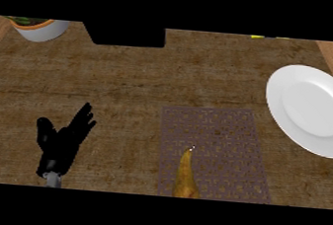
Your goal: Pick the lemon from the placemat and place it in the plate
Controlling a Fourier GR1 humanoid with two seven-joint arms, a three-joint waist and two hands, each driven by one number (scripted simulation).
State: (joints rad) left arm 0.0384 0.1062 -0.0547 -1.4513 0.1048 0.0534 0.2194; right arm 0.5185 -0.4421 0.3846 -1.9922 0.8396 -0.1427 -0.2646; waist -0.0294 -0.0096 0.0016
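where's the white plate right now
In the head view the white plate lies at the counter's right edge, apart from the placemat, which sits to its lower left.

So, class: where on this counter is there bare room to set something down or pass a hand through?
The widest bare stretch lies between the black box at the far edge and the placemat. Another lies between the open left hand and the placemat. The plate is bare too. It is tightest at the placemat's near end, where a yellow-brown object lies.
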